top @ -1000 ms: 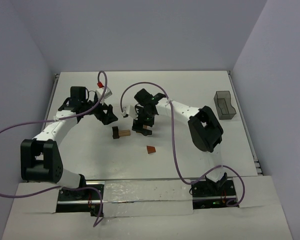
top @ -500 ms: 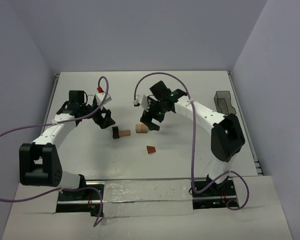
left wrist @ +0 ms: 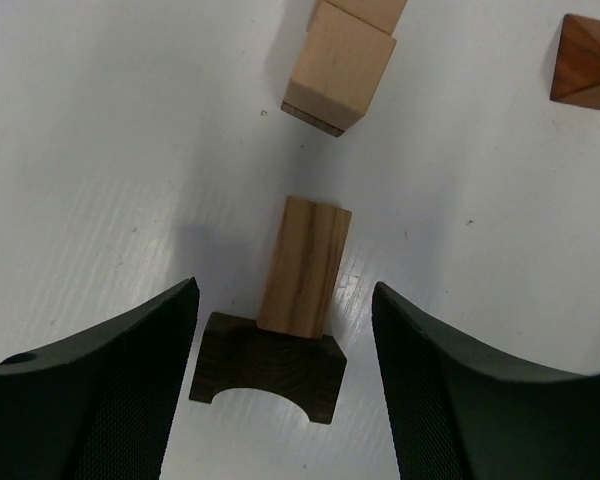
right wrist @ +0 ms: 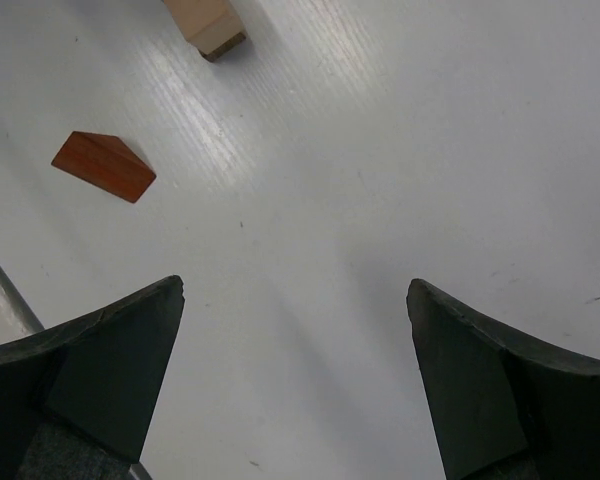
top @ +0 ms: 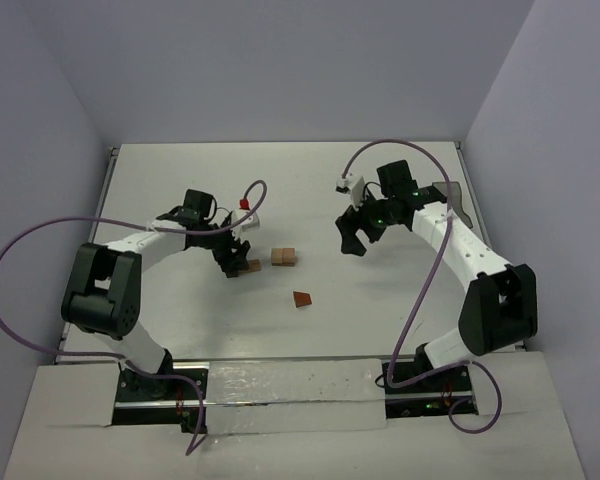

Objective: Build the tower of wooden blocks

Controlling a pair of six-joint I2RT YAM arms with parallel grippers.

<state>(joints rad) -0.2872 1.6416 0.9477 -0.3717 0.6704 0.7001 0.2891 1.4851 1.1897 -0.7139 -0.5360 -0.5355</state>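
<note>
The pieces of the wood block tower lie loose on the white table. A dark arch-shaped block [left wrist: 268,365] lies flat, with a tan rectangular block [left wrist: 305,265] butting against it. My left gripper [left wrist: 285,292] straddles both, open, with a gap on each side. In the top view this left gripper [top: 237,264] is low over the tan block [top: 252,266]. Two tan cubes [top: 284,257] sit together just to the right. A reddish-brown wedge [top: 302,299] lies nearer the front. My right gripper [top: 355,240] hangs open and empty over bare table, as the right wrist view [right wrist: 295,290] shows.
A grey bin [top: 456,203] stands at the back right, partly behind the right arm. Purple cables loop above both arms. In the right wrist view the wedge [right wrist: 103,165] and one tan cube [right wrist: 208,20] lie ahead and to the left.
My left gripper has moved right and down over the dark arch and tan block, its jaws narrowing. My right arm has drawn back to the right, away from the tan cubes.
</note>
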